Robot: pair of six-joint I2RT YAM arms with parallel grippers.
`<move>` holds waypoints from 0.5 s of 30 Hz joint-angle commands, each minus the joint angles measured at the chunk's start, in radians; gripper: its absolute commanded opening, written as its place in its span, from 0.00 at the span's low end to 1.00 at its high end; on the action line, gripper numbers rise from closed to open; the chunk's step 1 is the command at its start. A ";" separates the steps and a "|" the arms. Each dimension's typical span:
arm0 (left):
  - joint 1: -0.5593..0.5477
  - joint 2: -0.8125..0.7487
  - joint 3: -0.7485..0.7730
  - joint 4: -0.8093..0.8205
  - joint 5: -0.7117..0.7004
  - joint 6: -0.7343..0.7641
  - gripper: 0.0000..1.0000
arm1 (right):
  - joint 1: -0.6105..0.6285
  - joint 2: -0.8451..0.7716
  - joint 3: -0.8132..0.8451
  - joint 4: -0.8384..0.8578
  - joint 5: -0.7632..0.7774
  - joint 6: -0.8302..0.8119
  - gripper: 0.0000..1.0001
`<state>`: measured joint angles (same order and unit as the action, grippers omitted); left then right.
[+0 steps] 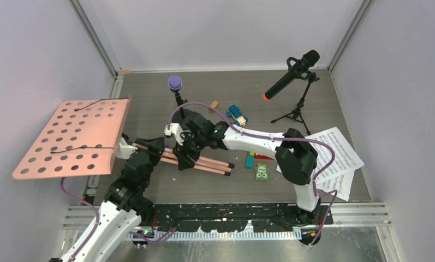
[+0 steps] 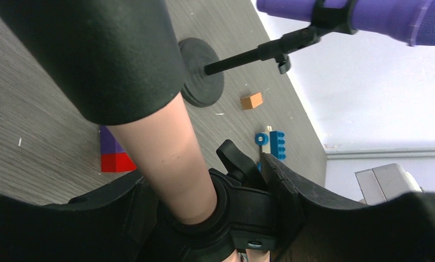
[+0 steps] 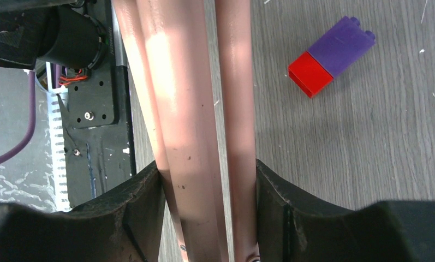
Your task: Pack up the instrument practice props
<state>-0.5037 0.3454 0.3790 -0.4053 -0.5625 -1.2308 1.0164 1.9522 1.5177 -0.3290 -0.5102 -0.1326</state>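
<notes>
Folding the pink music holder (image 1: 73,136), tipped over at the bench's left, seems in hand, with the left jaws clamped on its collar (image 2: 242,210) and the right jaws clamped round its legs (image 3: 193,136); next, I think, both must lift it together.

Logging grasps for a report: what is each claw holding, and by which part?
Both hold the pink music stand: the left claw grips its pole at the black collar, the right claw pinches the folded tripod legs together.
</notes>
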 commanded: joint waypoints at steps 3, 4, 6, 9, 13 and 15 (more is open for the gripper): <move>-0.009 0.153 -0.003 -0.010 -0.045 0.026 0.00 | -0.161 0.018 0.119 0.373 0.251 0.056 0.00; -0.009 0.167 -0.006 -0.001 -0.055 0.019 0.00 | -0.165 0.030 0.125 0.379 0.249 0.051 0.00; -0.005 0.182 -0.019 0.027 -0.074 0.014 0.00 | -0.175 0.056 0.145 0.382 0.237 0.049 0.00; 0.015 0.197 -0.028 0.041 -0.082 0.015 0.02 | -0.187 0.108 0.187 0.366 0.237 0.047 0.00; 0.053 0.255 -0.033 0.096 -0.032 0.042 0.10 | -0.207 0.152 0.206 0.369 0.266 0.053 0.01; 0.071 0.294 -0.029 0.117 0.003 0.053 0.16 | -0.219 0.164 0.208 0.372 0.272 0.060 0.01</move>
<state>-0.4480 0.5976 0.3378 -0.2531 -0.5983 -1.2949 0.9493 2.1151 1.5997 -0.3172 -0.6018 -0.1318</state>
